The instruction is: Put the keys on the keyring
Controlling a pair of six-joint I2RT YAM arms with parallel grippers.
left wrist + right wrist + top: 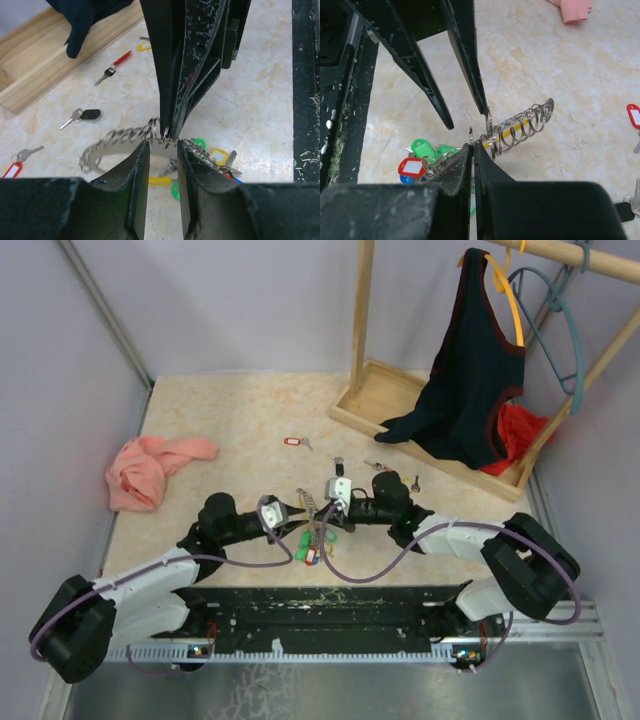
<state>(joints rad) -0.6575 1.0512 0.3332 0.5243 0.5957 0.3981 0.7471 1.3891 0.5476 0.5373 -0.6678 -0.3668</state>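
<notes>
The keyring (317,532) is held up above the table's middle, a thin silver wire strung with small rings (520,127) and a bunch of green, red and yellow tagged keys (420,155). My right gripper (473,146) is shut on the keyring's wire, and a small ring stands up at its tips. From the other side my left gripper (164,145) stands open, its fingertips just short of the same stretch of wire (117,137) with nothing pinched. Loose keys lie beyond: a black-headed one (82,116), a red-headed one (114,67) and a red-tagged one (292,442).
A pink cloth (150,468) lies at the left. At the back right stands a wooden rack base (385,400) with a dark garment (470,370) and a teal hanger (560,330). The black base rail (330,605) runs along the near edge.
</notes>
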